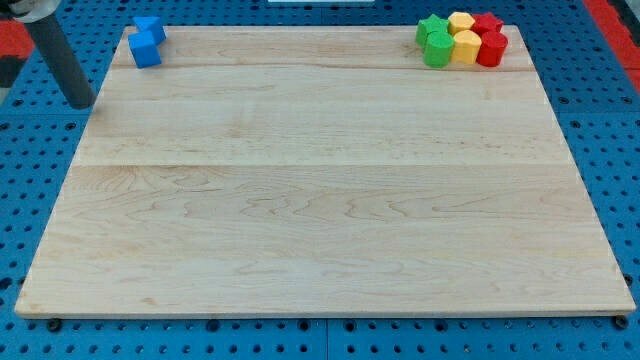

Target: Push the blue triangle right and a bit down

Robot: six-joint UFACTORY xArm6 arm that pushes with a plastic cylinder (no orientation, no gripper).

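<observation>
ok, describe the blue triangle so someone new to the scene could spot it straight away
Start at the wooden board and go to its corner at the view's top left, where two blue blocks touch. I take the blue triangle to be the upper one, with the other blue block just below it, though their shapes are hard to tell apart. All other blocks are green, yellow or red, in the opposite top corner. My tip sits left of it, off the board.

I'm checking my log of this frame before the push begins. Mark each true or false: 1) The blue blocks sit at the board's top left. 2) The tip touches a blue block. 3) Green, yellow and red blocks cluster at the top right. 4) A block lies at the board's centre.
1) True: the blue blocks sit at the board's top left corner.
2) False: my tip is apart from them, lower left, off the board's edge.
3) True: green blocks, yellow blocks and red blocks cluster there.
4) False: no block lies there.
</observation>
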